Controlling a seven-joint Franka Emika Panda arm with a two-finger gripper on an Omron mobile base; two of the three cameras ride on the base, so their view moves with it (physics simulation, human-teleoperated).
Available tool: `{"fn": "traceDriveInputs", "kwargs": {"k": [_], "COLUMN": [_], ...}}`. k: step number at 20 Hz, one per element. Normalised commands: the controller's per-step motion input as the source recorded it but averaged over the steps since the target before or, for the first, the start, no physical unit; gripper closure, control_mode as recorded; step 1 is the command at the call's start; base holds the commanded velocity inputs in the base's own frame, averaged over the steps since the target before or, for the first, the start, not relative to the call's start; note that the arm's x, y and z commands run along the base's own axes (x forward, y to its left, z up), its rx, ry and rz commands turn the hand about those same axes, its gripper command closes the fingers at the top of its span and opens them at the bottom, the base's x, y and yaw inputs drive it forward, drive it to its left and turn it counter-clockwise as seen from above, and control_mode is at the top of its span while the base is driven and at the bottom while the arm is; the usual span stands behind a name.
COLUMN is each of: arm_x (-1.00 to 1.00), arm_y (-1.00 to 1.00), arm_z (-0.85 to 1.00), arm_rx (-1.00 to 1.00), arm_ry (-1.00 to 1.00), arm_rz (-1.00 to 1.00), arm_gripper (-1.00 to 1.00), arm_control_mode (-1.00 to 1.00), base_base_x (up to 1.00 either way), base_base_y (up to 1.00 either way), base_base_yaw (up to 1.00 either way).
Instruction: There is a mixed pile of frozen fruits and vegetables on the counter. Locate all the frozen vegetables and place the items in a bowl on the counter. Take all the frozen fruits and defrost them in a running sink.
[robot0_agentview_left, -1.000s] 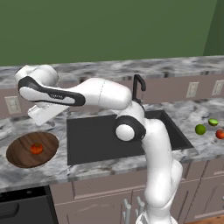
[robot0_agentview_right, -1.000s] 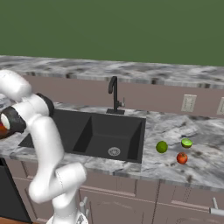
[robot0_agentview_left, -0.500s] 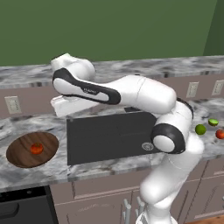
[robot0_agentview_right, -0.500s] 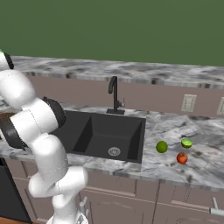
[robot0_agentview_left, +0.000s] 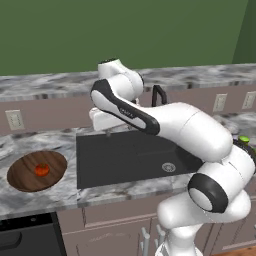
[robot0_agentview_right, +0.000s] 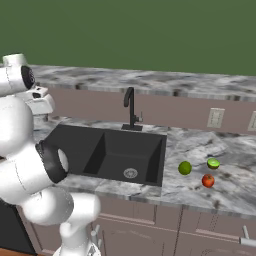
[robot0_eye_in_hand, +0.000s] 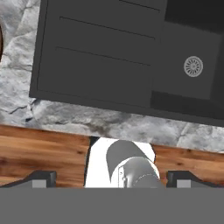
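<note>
While the arm is reaching across the sink (robot0_agentview_left: 135, 157), the fingers (robot0_eye_in_hand: 111, 177) are standing well apart with nothing between them, their two dark tips showing at 6 o'clock in the hand view. Nearest the base in the left view, at 8 o'clock, the bowl (robot0_agentview_left: 20, 175) is sitting on the bench (robot0_agentview_left: 30, 145) with the tomato (robot0_agentview_left: 42, 170) already lying in it, so one vegetable is looking done. Beyond it the hand is hanging above the sink's left half, close to the back wall, looking straight down on the dark draining panel and, toward 2 o'clock in its own view, the silver drain (robot0_eye_in_hand: 193, 66).

In the right view the three remaining items are lying on the bench at 4 o'clock, well apart from the hand. The red ball (robot0_agentview_right: 208, 180) is nearest, the green ball (robot0_agentview_right: 185, 168) is just beyond it to the left, and the flattish green piece (robot0_agentview_right: 213, 163) is sitting farthest back. None seems to be touching another.

I am judging the step in hand to be travelling over to that cluster for the next pick. Doing it well is meaning carrying the hand high enough over the basin to clear the faucet (robot0_agentview_right: 130, 107), then coming down vertically on one item, fingers kept wide. The red ball is the one belonging in the bowl; the other two are heading for the sink. Round, glossy shapes are likely rolling easily, so centring the fingers before closing is mattering.
</note>
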Motion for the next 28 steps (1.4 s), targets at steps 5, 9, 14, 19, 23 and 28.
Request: {"fn": "traceDriveInputs", "kwargs": {"k": [5,9,14,19,23,28], "arm_x": [-0.03,-0.03,-0.07,-0.05,-0.02,-0.01], "arm_y": [-0.77,-0.74,-0.69,-0.7,-0.7,-0.67], "arm_z": [0.27,0.23,0.02,0.0,0.0,0.0], "arm_rx": [0.01,0.02,0.07,0.08,0.07,0.07], "arm_ry": [0.08,0.09,0.14,0.16,0.17,0.18], "arm_rz": [0.12,0.08,0.06,0.05,0.05,0.04], "arm_gripper": [-1.0,-1.0,-1.0,-1.0,-1.0,-1.0], "arm_control_mode": [-1.0,-1.0,-1.0,-1.0,-1.0,-1.0], "base_base_x": [0.0,0.0,0.0,0.0,0.0,0.0], "base_base_y": [0.0,0.0,0.0,0.0,0.0,0.0], "base_base_yaw": [0.0,0.0,0.0,0.0,0.0,0.0]}}
